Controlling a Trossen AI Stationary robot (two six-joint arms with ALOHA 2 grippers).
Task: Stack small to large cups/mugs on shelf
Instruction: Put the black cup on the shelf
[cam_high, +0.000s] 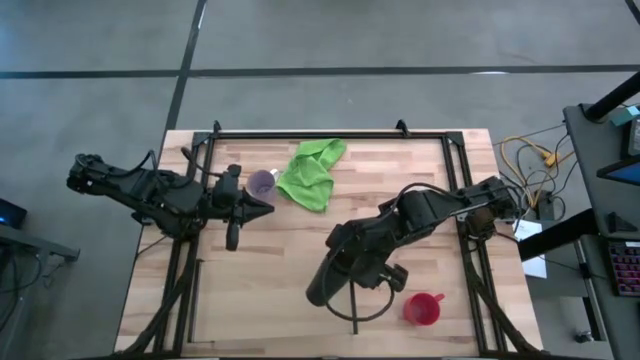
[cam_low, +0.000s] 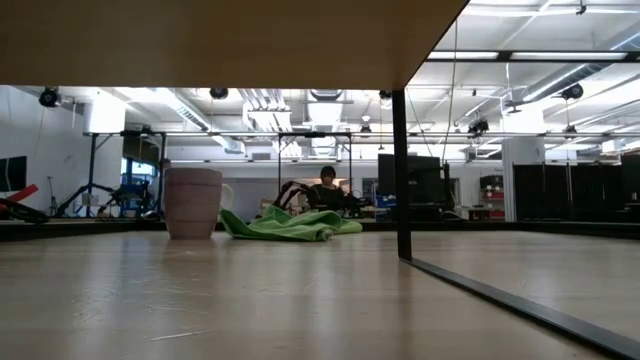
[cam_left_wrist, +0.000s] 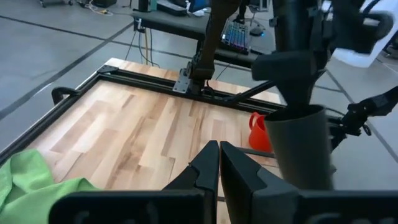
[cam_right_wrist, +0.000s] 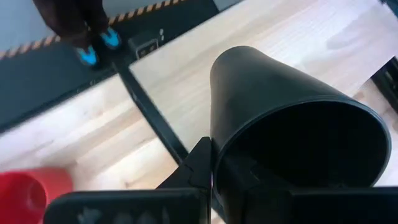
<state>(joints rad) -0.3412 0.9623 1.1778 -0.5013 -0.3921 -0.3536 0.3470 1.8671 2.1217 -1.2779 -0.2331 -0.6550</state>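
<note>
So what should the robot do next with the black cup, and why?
Probably hold it up for the left gripper to come and take. The right gripper is shut on the black cup, holding it clear of the wood, with the red mug close by at the table's near edge. The left gripper, shut and empty, is moving high above the table.

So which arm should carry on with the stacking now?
The left, once it takes the black cup from the right. The right hand is already shut on the black cup, held up off the table with the red mug close by. The left hand is shut and empty, high above the table.
</note>
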